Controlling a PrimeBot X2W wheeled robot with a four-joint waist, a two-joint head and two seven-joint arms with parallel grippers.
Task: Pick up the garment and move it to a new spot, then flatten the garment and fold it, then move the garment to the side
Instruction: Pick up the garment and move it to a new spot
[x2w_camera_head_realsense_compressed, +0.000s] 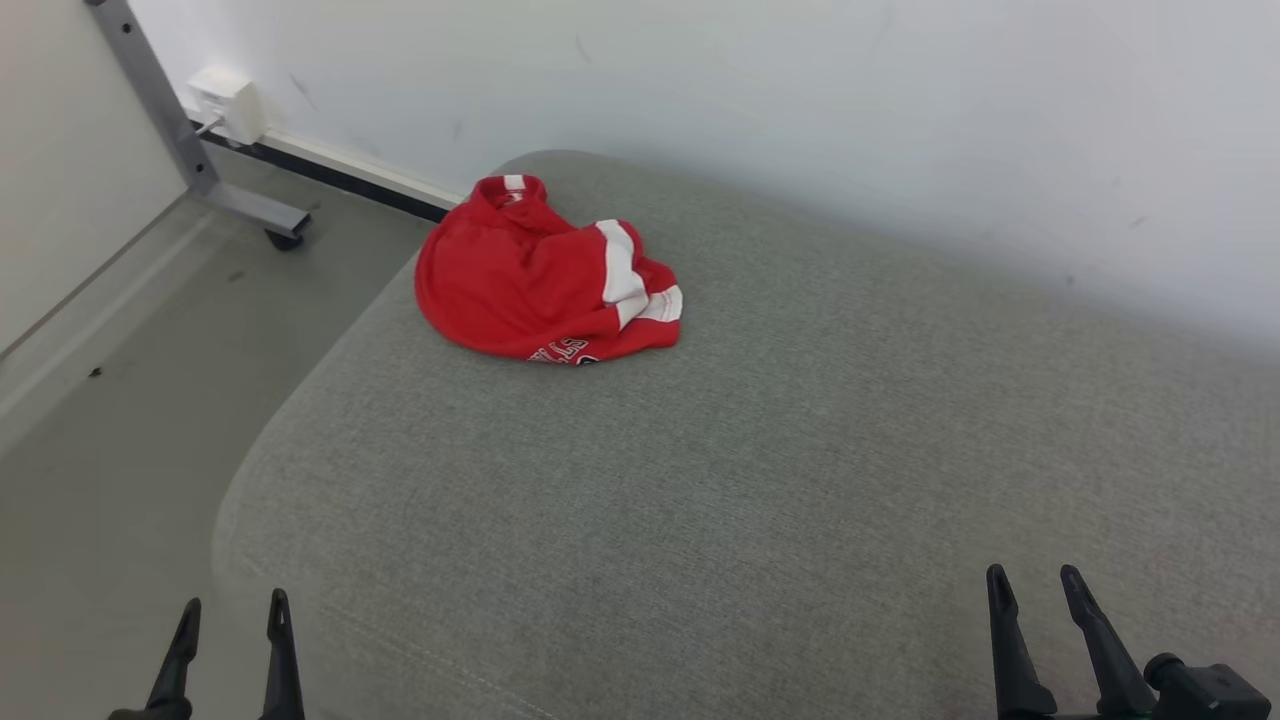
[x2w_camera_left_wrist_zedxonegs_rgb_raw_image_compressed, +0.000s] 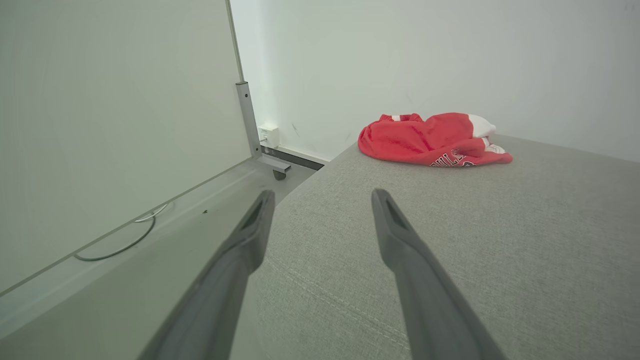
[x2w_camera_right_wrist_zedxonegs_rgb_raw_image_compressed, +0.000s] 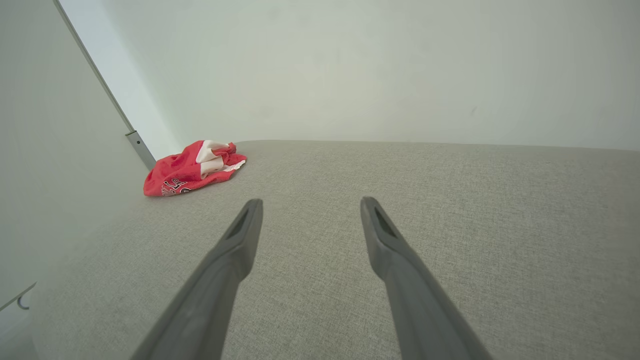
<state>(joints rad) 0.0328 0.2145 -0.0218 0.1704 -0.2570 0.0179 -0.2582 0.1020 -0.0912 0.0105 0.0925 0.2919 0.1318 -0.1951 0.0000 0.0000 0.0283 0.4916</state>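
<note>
Both grippers stand with their jaws spread wide and hold nothing. The left gripper (x2w_camera_head_realsense_compressed: 234, 600) hangs at the near left corner of the grey padded surface (x2w_camera_head_realsense_compressed: 760, 470), about over its rounded edge. The right gripper (x2w_camera_head_realsense_compressed: 1033, 572) sits over the near edge toward the right. Both are well apart from the red garment (x2w_camera_head_realsense_compressed: 530, 285), which lies crumpled in a heap at the far left corner, just beside the left edge and close to the wall (x2w_camera_head_realsense_compressed: 820, 90).

The risks probably come from that placing. A sideways nudge or a dragging grasp could slide the cloth over the left edge onto the floor (x2w_camera_head_realsense_compressed: 110, 460). The heap is bunched, so a pinch may catch only one loose layer and slip, or take several folds at once and make flattening harder. The reach is long, especially for the right arm.
</note>
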